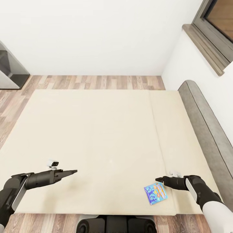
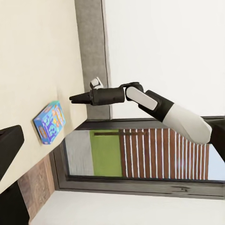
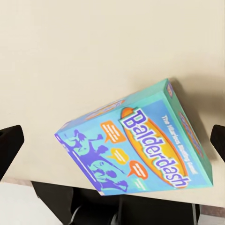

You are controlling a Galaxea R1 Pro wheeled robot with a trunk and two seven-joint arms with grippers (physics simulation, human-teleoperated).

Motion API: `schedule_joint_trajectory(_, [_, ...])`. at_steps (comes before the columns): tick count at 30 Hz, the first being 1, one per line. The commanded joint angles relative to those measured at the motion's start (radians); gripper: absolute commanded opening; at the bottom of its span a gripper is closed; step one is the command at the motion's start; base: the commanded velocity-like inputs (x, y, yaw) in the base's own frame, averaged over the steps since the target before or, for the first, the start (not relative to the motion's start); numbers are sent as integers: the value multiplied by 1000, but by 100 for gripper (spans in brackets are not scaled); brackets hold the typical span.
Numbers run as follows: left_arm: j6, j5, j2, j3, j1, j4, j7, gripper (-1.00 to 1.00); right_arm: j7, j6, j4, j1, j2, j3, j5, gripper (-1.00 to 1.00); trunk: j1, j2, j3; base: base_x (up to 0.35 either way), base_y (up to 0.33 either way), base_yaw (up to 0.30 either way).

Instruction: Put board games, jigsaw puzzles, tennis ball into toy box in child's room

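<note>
So the robot is parked right at the long side of the bed [image 1: 97, 129], looking down over that big cream mattress with the seam running up its right part. Only one game is lying on it: the blue Balderdash box [image 1: 155, 193], flat on the mattress close to the near edge, over on the right side. In the right wrist view you can read the name on the Balderdash box [image 3: 140, 150] clearly, orange speech bubbles and purple figures on the lid, sitting a bit skewed to the bed edge.

The right gripper [image 1: 157, 179] hangs just above and slightly beyond the box, pointing inward toward the middle of the bed. From the head view its fingers look drawn to a point, but in the right wrist view the two dark tips sit at opposite edges of the picture with the box between them, so they're spread wide, holding nothing. Not touching the box as far as I can see.

The left gripper [image 1: 75, 171] is well off to the left over bare mattress, also pointing inward. Can't really tell how far its fingers are apart; nothing in them.

The grey padded headboard [image 1: 207, 129] runs along the right side, window [image 1: 220, 22] above it, wood-plank floor [image 1: 97, 82] beyond the bed.
</note>
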Motion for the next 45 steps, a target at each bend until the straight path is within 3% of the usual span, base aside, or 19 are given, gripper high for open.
schedule_joint_trajectory(1, [11,0,0,0,0,0,-4,100,1,8,-1,0,0,-3,-3,100,0,-2,-3,0,0,0])
schedule_joint_trajectory(45, [10,-4,-2,0,0,1,-4,100,-2,1,-1,0,2,-7,-1,100,0,-2,-69,0,0,0])
